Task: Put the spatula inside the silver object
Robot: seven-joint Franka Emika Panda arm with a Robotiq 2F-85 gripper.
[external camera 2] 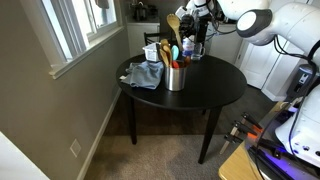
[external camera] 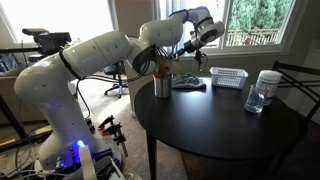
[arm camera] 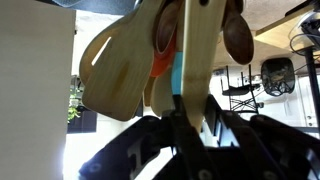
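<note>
The claw [arm camera: 190,118] looks clamped on the long flat light-tan wooden spatula [arm camera: 196,50] just above the shiny silver metal cup [external camera 2: 177,78], which stands crowded with utensils [arm camera: 110,70] on the round black table [external camera 2: 215,92]

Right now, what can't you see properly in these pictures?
Gripper, wrist view: dark and blurred.
Spatula lower end: hidden behind the gripper in the wrist view, blocked in both exterior views.
Silver cup inside: blocked by utensils.
Jar contents: too small in an exterior view.
</note>
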